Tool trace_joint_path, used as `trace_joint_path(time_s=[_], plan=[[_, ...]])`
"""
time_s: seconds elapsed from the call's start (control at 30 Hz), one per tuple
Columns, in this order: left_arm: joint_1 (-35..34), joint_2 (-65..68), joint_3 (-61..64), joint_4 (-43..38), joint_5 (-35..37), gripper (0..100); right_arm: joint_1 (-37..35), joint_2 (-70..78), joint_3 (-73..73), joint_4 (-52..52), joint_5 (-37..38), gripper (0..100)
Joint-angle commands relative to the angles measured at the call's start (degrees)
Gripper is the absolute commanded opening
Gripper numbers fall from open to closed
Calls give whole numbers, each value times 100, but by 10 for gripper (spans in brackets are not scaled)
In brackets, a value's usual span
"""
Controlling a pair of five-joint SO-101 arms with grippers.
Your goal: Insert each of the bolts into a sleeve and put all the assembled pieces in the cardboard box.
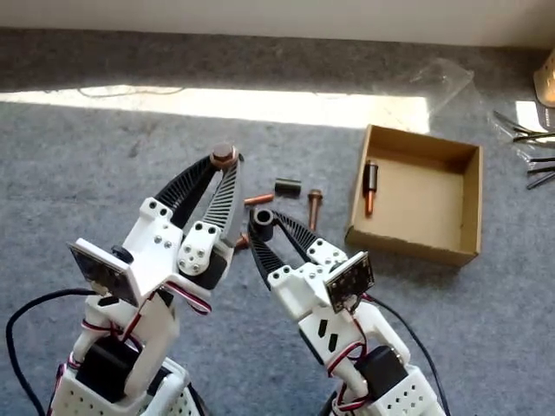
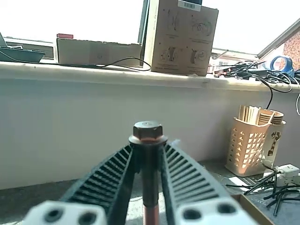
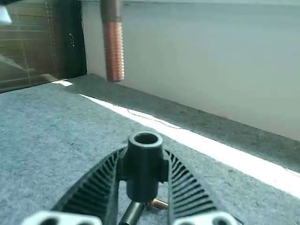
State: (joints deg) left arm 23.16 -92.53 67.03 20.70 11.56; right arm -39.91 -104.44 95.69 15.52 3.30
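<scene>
Now mid-assembly: left gripper clamps a bolt above the sleeve, itself clenched in the right gripper; next, I judge, align and lower it.

Bright daylight. Beyond both grippers a hard sunlit strip on the carpet is blown out white; left gripper and right gripper sit in even shade, shadows faint. Past the left gripper the window glares, so the bolt reads dark, backlit. The sleeve rim has soft sheen; strip behind it glares.
</scene>
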Motion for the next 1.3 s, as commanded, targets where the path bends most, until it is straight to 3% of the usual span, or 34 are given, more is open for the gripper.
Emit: trace_joint_path(time_s=[0.0, 0.13, 0.8, 0.93, 1.27], plan=[[40, -136, -75, -167, 264, 5, 22, -48, 760, 13, 70, 4], [40, -101, -48, -167, 545, 5, 13, -48, 760, 22, 70, 4], [426, -75, 145, -167, 510, 5, 22, -48, 760, 22, 105, 4], [426, -75, 163, -167, 510, 5, 22, -75, 760, 22, 703, 4], [620, -84, 382, -167, 510, 5, 13, -75, 760, 22, 791, 4]])
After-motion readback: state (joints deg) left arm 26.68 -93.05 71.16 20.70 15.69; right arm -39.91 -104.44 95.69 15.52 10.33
